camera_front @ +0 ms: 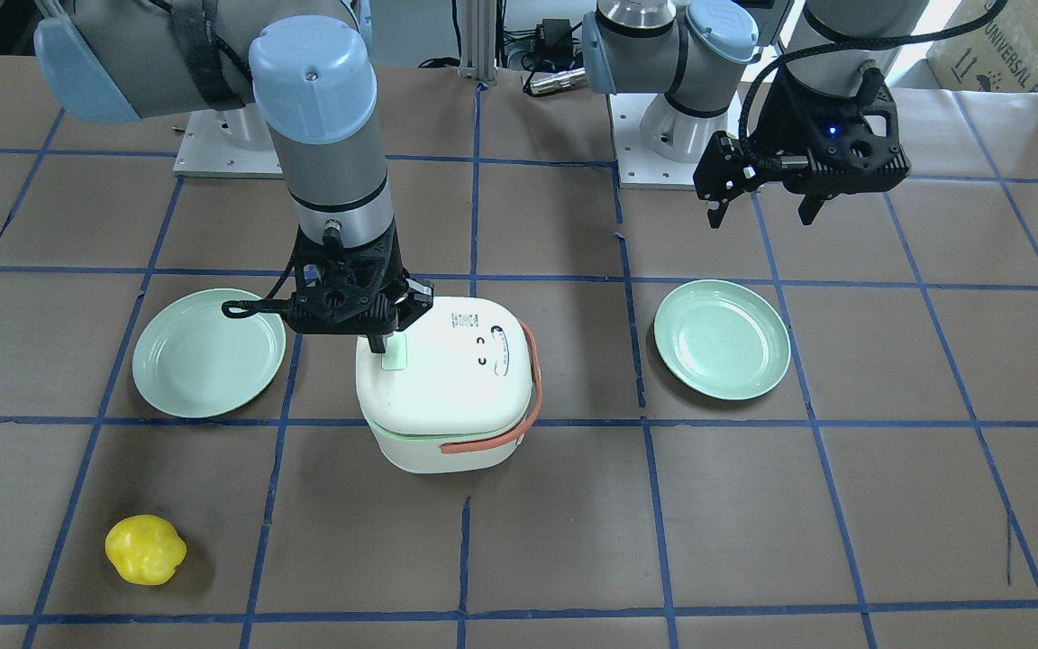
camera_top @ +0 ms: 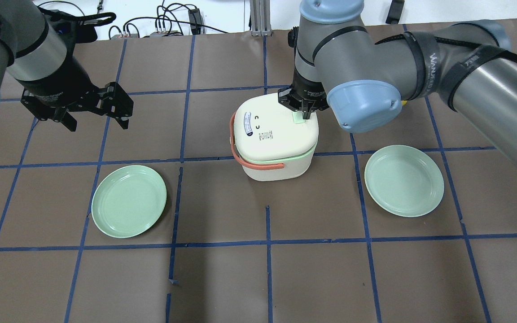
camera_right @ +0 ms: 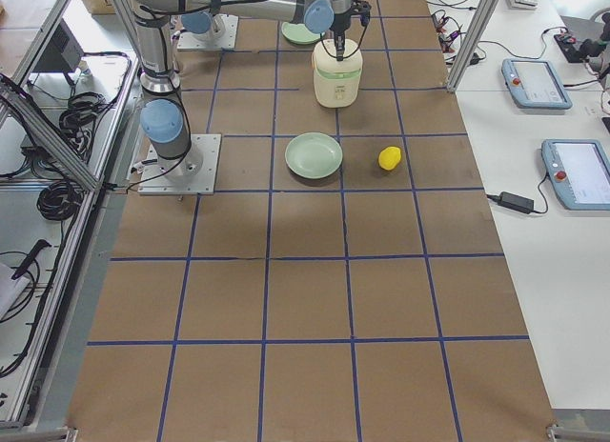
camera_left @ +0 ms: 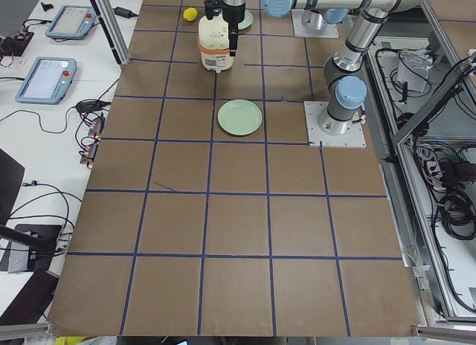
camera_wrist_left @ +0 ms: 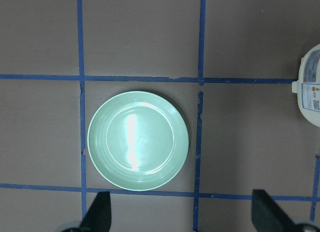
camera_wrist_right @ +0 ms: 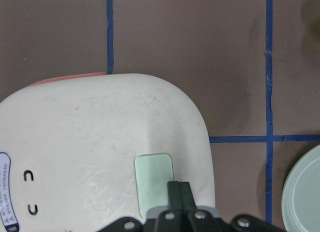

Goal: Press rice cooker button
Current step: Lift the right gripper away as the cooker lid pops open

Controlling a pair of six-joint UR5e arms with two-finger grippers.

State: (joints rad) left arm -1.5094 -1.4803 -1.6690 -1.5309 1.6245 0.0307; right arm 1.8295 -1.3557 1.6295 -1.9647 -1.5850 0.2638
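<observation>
With right gripper [camera_wrist_right: 178,191] pinched together at the edge of the button [camera_wrist_right: 154,184], 2 o'clock on top of the cooker [camera_top: 276,139] mid-table, and left gripper [camera_top: 98,124] spread idle at 10 o'clock, could skid off the button or tip the cooker if pressed off-centre.

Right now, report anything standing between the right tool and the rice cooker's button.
Nothing visible does. The right tool, fingers shut together, points straight down at the pale green button on the rice cooker lid, with no object between them.
</observation>
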